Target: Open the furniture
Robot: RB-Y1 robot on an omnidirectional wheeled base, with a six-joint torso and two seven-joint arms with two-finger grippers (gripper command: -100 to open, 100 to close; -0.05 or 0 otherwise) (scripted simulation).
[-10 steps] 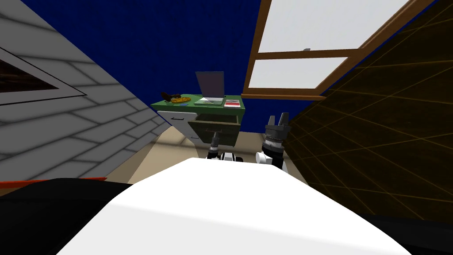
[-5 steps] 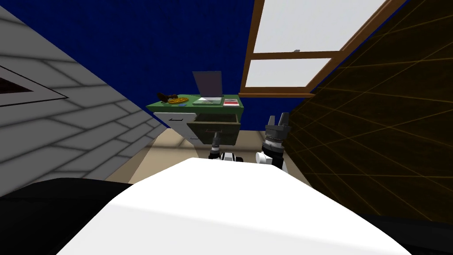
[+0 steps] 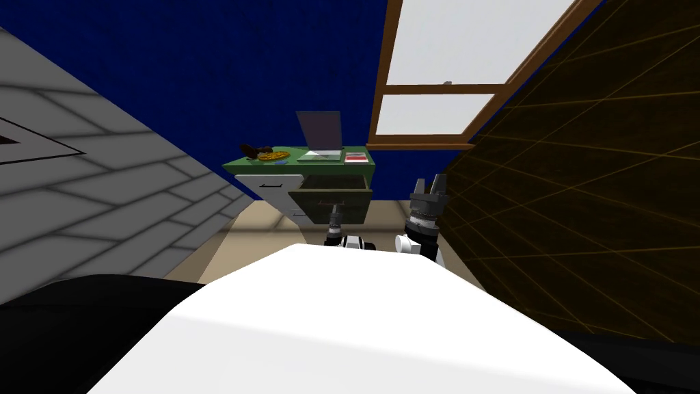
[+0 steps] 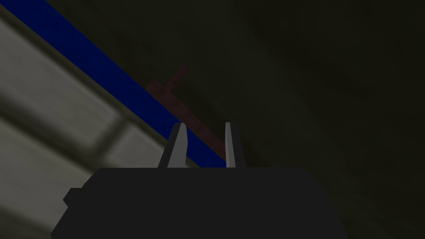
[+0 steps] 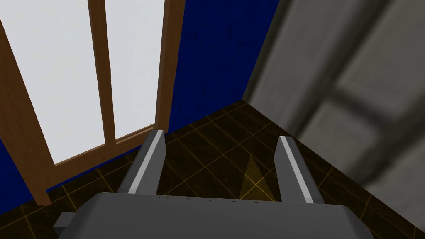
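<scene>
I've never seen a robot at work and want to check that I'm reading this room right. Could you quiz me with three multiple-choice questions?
1. Where is the laptop?
A. on the green desk top
B. on the floor
C. inside the drawer

2. What colour is the wall behind the desk?
A. white
B. blue
C. red

3. How is the dark olive drawer?
A. shut flush
B. lying on the floor
C. pulled out

Answers:
1 A: the laptop stands open on the desk top.
2 B: the wall is deep blue.
3 C: the drawer juts out from the desk, with the left pincer clamped on its handle.
</scene>
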